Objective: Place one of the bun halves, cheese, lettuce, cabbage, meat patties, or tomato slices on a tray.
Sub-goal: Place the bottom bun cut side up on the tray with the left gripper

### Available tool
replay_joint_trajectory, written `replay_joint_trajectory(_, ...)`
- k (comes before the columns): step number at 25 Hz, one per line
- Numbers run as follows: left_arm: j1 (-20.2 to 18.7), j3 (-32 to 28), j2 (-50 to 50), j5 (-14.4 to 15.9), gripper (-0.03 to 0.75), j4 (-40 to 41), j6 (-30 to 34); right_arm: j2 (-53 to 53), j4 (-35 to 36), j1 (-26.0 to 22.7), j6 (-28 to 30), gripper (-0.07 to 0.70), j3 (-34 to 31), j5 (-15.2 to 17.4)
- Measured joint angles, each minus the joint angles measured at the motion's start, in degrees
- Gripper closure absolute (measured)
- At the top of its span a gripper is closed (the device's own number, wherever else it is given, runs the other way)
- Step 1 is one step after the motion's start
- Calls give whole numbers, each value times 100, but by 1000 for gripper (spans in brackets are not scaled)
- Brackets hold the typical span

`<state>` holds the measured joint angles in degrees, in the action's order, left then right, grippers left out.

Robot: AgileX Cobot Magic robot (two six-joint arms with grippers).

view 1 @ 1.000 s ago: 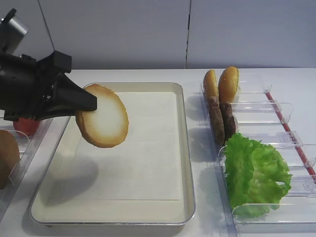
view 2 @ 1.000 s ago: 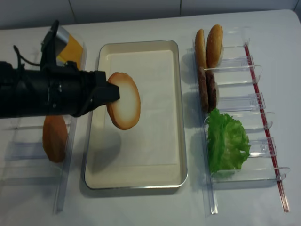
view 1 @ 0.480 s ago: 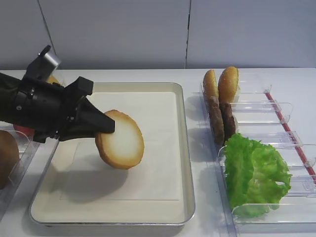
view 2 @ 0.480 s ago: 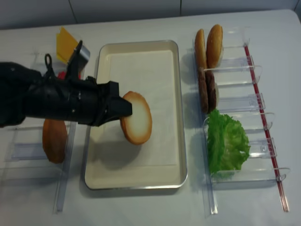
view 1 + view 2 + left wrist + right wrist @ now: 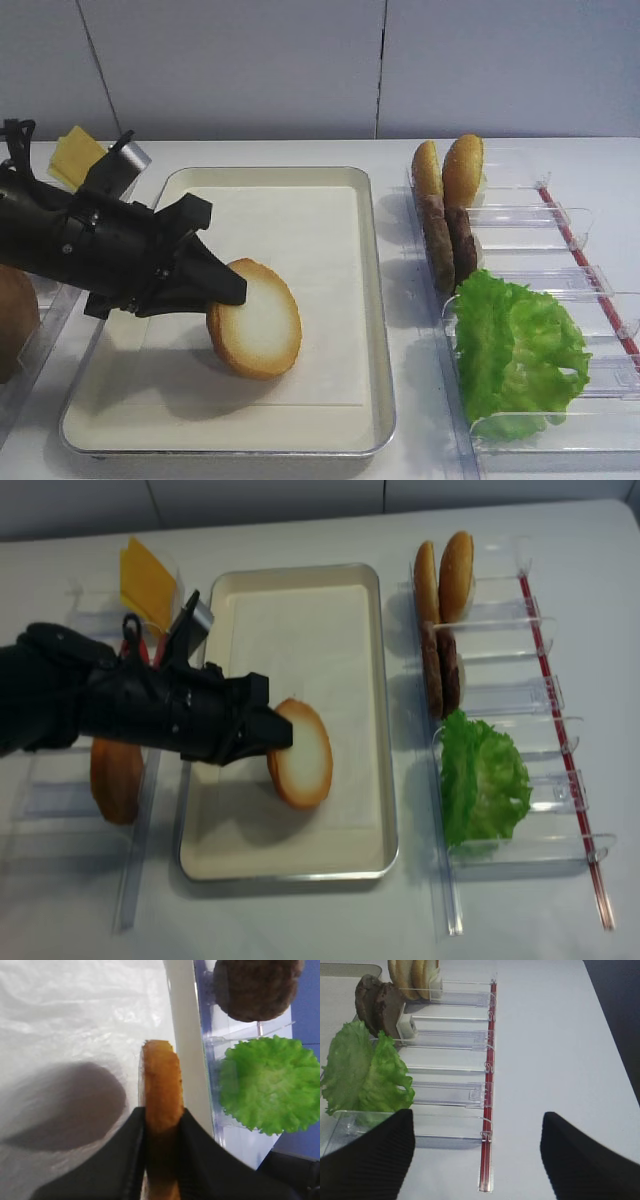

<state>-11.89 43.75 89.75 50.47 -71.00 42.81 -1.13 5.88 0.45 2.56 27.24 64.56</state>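
Clamped on the edge of a round flat bun half [image 5: 254, 332] with a pale cut face and golden-brown rim, the black left gripper [image 5: 222, 291] reaches in low from the left over the large cream rectangular tray [image 5: 372, 300] with its white paper liner. In the left wrist view the two dark fingers [image 5: 131, 1135] press either side of the bun's toasted rim, holding it on edge.

Around it: thin yellow cheese squares [image 5: 147, 581] stand in the clear plastic bin at the far left, with a darker brown domed bun [image 5: 116, 778] nearer the front of that side. Right of the tray, two upright golden buns [image 5: 450, 172], dark brown rough meat patties [image 5: 449, 245] and a big frilly green lettuce leaf [image 5: 516, 350] sit in a clear divided rack [image 5: 455, 1040] with a red strip. Nothing lies on the liner beneath the bun.

The bun's lower edge sits at or just above the paper, tilted, near the tray's front half.

Against a second ago, the bun hung higher and farther left; it has come down and rightward.

The right gripper [image 5: 475, 1160] shows spread fingers holding nothing, beside the rack.
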Motion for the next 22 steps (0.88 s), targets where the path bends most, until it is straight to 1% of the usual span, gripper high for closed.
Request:
replay_joint_trajectory(3, -2, -73, 74, -187, 571, 14, 36, 0, 0, 0, 0, 87, 0, 0)
replay_joint_trajectory(6, -2, -81, 99, -267, 571, 1, 48, 0, 0, 0, 0, 87, 0, 0)
replay_joint_trajectory(7, -12, -81, 111, -345, 571, -6, 48, 0, 0, 0, 0, 87, 0, 0)
replay_joint_trajectory(9, -12, -81, 111, -367, 571, -6, 51, 0, 0, 0, 0, 87, 0, 0)
replay_joint_trajectory(12, -12, -81, 111, -479, 571, -20, 51, 0, 0, 0, 0, 87, 0, 0)
replay_joint_trajectory(22, -12, -81, 111, -653, 573, -20, 51, 0, 0, 0, 0, 87, 0, 0)
